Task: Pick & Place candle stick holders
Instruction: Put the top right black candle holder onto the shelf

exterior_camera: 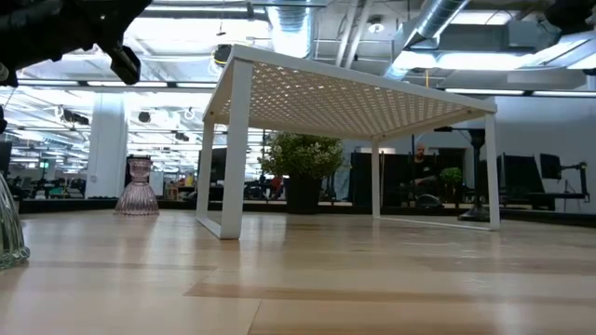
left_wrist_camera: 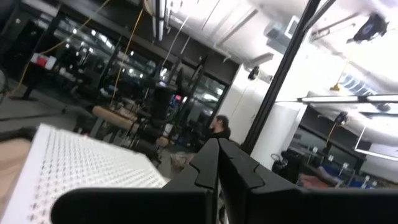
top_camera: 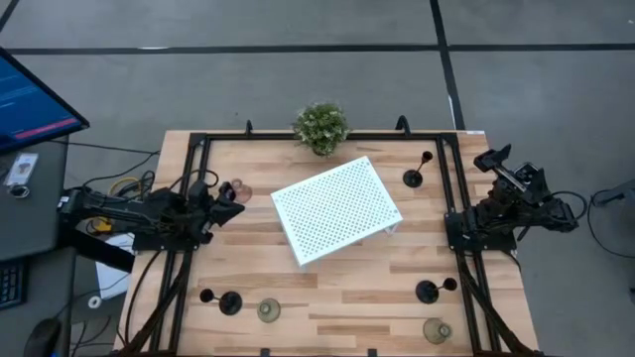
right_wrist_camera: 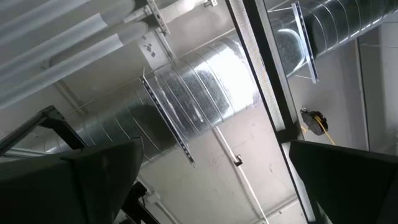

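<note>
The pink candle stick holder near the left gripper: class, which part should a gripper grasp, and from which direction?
Probably the narrow neck of the pink candle stick holder, from above or from the left gripper side: it stands upright, flares into a wide bell base, and nothing crowds it.

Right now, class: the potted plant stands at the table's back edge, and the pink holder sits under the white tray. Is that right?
Not quite. The high view shows the pink holder out in the open beside the white tray, near the left gripper. The potted plant does stand at the back edge.
</note>
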Robot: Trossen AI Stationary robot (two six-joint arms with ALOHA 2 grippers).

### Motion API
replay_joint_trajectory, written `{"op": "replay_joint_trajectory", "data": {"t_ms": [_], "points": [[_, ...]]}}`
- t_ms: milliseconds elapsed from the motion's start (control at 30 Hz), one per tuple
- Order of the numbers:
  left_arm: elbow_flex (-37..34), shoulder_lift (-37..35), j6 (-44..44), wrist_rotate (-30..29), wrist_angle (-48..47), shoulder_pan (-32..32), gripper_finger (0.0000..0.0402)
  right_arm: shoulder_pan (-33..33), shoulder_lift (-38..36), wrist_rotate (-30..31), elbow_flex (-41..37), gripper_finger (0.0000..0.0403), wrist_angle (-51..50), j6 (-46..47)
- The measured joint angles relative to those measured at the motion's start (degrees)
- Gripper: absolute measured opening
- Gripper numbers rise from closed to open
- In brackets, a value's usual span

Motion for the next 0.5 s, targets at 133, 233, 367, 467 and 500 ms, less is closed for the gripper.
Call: {"op": "replay_joint_trajectory", "data": {"t_ms": [133,233,367,467,500], "points": [[0.0,0.0,0.0,-1.3,5.9,0.0,0.001,0.0,0.0,0.1,0.0,0.0395,0.0,-0.1],[0.0,0.0,0.0,-2.3,11.9,0.0,0.001,0.0,0.0,1.3,0.0,0.0395,0.3,-2.4],[0.0,0.0,0.0,-2.4,16.9,0.0,0.001,0.0,0.0,6.0,0.2,0.0395,0.0,-14.3],[0.0,0.0,-0.1,-2.9,18.5,0.0,0.001,0.1,0.0,9.9,0.2,0.0395,-0.4,-16.1],[0.0,0.0,-0.1,-3.3,18.8,0.0,0.001,0.1,0.0,11.5,0.2,0.0395,-0.4,-15.4]]}}
